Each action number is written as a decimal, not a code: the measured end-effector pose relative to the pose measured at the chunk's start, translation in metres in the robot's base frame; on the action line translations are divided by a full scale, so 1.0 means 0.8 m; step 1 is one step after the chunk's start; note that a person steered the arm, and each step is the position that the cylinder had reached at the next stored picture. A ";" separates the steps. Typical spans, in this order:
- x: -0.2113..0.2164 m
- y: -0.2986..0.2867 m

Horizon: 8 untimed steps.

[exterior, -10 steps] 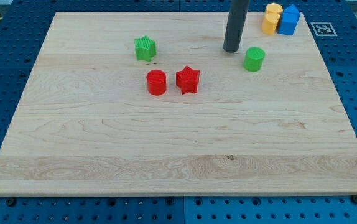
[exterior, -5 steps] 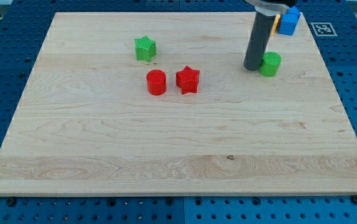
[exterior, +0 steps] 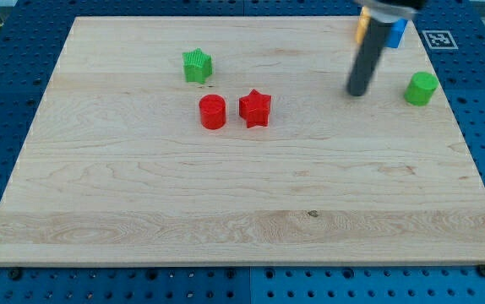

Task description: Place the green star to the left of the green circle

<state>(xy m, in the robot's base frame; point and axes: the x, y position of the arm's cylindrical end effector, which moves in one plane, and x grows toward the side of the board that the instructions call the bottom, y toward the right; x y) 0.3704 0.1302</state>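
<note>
A straight, smooth, dark grey rod is showing, blurred, widening into a paler collar above and ending at my tip (exterior: 357, 92).

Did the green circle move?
Yes. The green circle slid toward the view's right, away from the red star, which stayed put. It now sits near the board's right edge, with my tip to its left.

The counter (exterior: 226, 194) is a light wood board. A green star (exterior: 197, 66) sits near the top left. A red circle (exterior: 212, 111) and a red star (exterior: 255, 108) sit side by side. A green circle (exterior: 421, 88) is at the right edge. Yellow (exterior: 360, 29) and blue (exterior: 399, 30) blocks sit at the top right, partly hidden. My tip (exterior: 357, 91) rests on the board, left of the green circle.
</note>
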 end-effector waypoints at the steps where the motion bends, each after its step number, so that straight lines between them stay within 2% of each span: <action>1: -0.035 -0.092; 2: -0.098 -0.147; 3: -0.127 -0.236; 4: -0.130 -0.314; 5: -0.095 -0.322; 6: -0.057 -0.281; 8: -0.055 -0.063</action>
<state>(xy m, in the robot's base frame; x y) 0.3265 0.0802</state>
